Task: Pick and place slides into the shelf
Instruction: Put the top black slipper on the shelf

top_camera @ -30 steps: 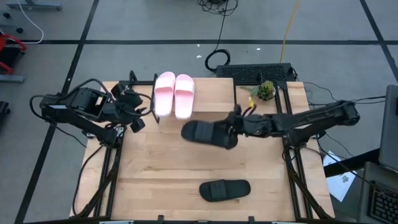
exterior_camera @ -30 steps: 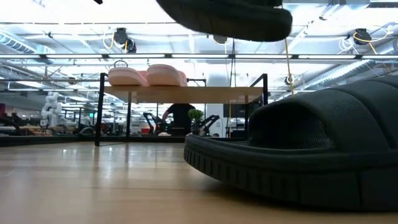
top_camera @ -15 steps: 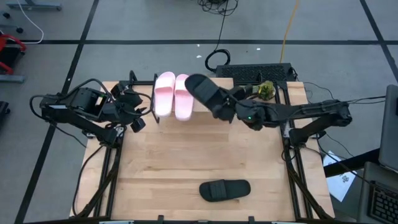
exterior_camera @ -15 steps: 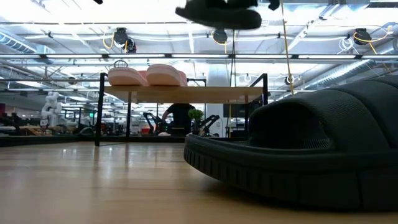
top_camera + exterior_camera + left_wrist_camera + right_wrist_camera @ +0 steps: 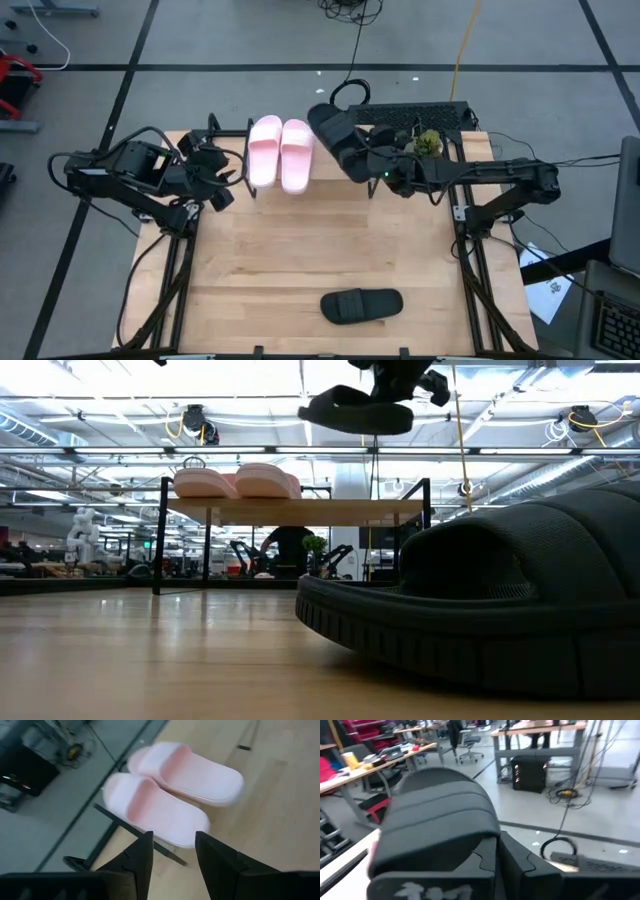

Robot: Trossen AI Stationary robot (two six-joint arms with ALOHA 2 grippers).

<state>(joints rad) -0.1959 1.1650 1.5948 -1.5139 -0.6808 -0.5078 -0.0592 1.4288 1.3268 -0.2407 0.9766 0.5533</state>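
The pale pink pair of slides (image 5: 280,152) lies side by side, soles down, on the left part of the shelf (image 5: 350,178), also seen from table height as the pink pair (image 5: 235,480) on the shelf top (image 5: 300,510). My right gripper (image 5: 372,168) is shut on one black slide (image 5: 338,140), which hangs in the air over the shelf's right part, to the right of the pink pair. The other black slide (image 5: 361,305) lies on the table near its near edge. My left gripper (image 5: 225,182) waits open by the shelf's left end, its fingers (image 5: 172,855) facing the pink pair (image 5: 175,790). My right gripper holds the black slide by the end nearest the arm (image 5: 360,165), close behind its ribbed strap (image 5: 437,820), coming level from the table's right. The slide hides where the fingers (image 5: 487,862) meet it. The slide (image 5: 355,412) is lifted clear, roughly level, well above the shelf top.
A small green plant (image 5: 428,145) stands at the table's far right corner, with a black board (image 5: 415,112) and cables just beyond. The shelf's right half beneath the held slide is bare wood. Wide bare tabletop (image 5: 300,250) lies between the shelf and the near black slide.
My right gripper has carried the black slide from over the table's middle toward the far edge and upward, to above the shelf's right part. The slide has turned from lying across the table to pointing at the far edge. My left arm kept still.
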